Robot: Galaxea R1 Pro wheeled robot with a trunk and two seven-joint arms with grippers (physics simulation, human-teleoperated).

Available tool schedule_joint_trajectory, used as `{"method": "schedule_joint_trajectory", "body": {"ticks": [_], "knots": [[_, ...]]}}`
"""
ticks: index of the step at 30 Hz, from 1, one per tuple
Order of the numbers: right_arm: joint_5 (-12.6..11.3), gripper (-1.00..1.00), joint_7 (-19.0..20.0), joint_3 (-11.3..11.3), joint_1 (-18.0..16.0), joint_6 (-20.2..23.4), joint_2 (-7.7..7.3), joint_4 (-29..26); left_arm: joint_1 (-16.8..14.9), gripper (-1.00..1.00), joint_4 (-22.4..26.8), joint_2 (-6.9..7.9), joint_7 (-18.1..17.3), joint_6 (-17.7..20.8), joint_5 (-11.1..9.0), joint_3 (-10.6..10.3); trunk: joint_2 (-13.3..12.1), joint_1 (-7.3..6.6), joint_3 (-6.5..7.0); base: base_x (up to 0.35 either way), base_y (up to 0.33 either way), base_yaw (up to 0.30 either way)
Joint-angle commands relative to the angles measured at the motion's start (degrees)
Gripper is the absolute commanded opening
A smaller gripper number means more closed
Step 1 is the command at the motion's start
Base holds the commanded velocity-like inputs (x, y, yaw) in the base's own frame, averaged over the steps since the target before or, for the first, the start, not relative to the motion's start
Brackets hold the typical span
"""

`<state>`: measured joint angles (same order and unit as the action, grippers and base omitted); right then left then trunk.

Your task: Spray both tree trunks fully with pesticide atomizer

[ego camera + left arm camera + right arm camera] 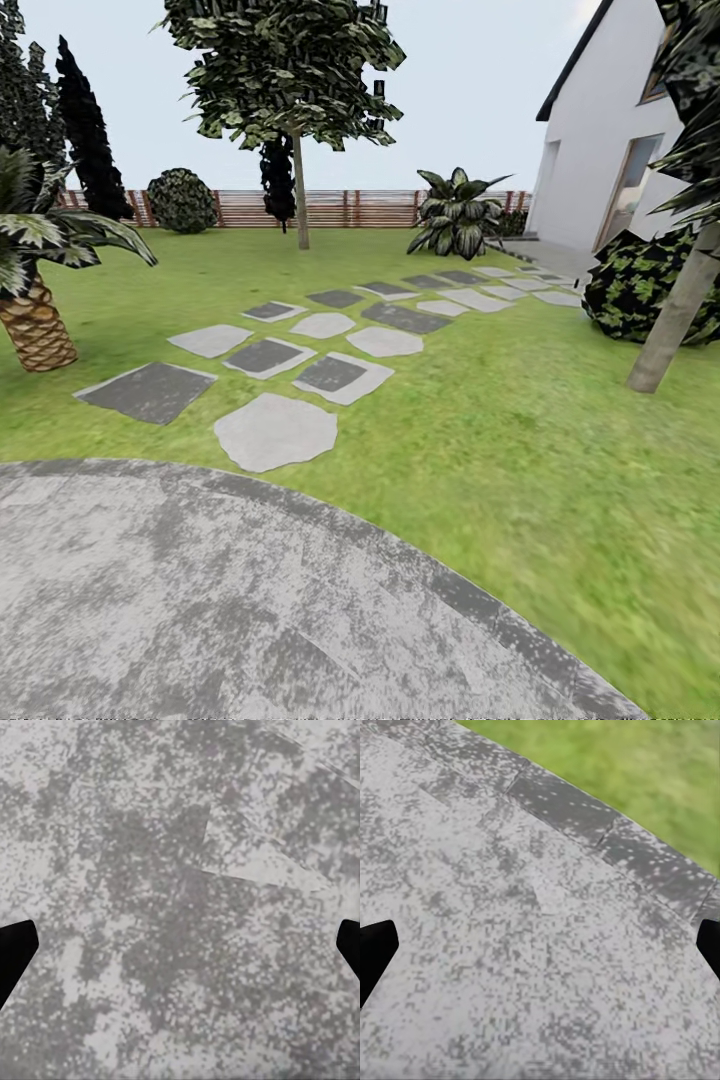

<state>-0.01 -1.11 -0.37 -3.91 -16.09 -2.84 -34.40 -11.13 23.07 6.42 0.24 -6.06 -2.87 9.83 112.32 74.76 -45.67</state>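
Note:
The pesticide atomizer is out of view. In the head view one tree (290, 70) stands at the far side of the lawn near the fence, its thin bare trunk (300, 195) under a blocky dark crown. A second pale grey-brown trunk (672, 315) leans at the right edge, its crown mostly cut off by the frame. My left gripper (180, 952) is open over mottled grey paving, its black fingertips (15, 952) wide apart with nothing between them. My right gripper (540, 952) is open too, over the paving near its curved border with the grass (645, 772).
A round grey paved pad (200, 600) lies right in front. Grey stepping stones (275, 430) lead across the lawn toward the white house (610, 130). A scaly palm (35, 325) stands at left, a dark bush (640, 285) at right, a slat fence (350, 208) behind.

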Motion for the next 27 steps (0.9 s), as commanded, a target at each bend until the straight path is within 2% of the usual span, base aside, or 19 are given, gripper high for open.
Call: {"method": "schedule_joint_trajectory", "body": {"ticks": [1, 25, 27], "knots": [[0.01, 1.00, -0.12, 0.02, -0.04, -0.17, 0.01, 0.03, -0.03, 1.00, -0.04, 0.00, 0.02, -0.18, -0.30, 0.01, 0.44, 0.22, -0.33, 0.000, 0.000, 0.000], [0.01, 1.00, -0.12, 0.02, -0.02, -0.17, 0.02, 0.03, -0.03, 1.00, -0.01, 0.08, 0.05, -0.18, -0.30, 0.01, 10.06, 5.49, -6.83, 0.000, 0.000, 0.000], [0.01, 1.00, -0.12, 0.02, -0.03, -0.17, -0.01, 0.03, 0.01, 1.00, 0.02, 0.04, 0.04, -0.18, -0.30, -0.03, 10.06, 5.49, -7.02, 0.000, 0.000, 0.000]]}}
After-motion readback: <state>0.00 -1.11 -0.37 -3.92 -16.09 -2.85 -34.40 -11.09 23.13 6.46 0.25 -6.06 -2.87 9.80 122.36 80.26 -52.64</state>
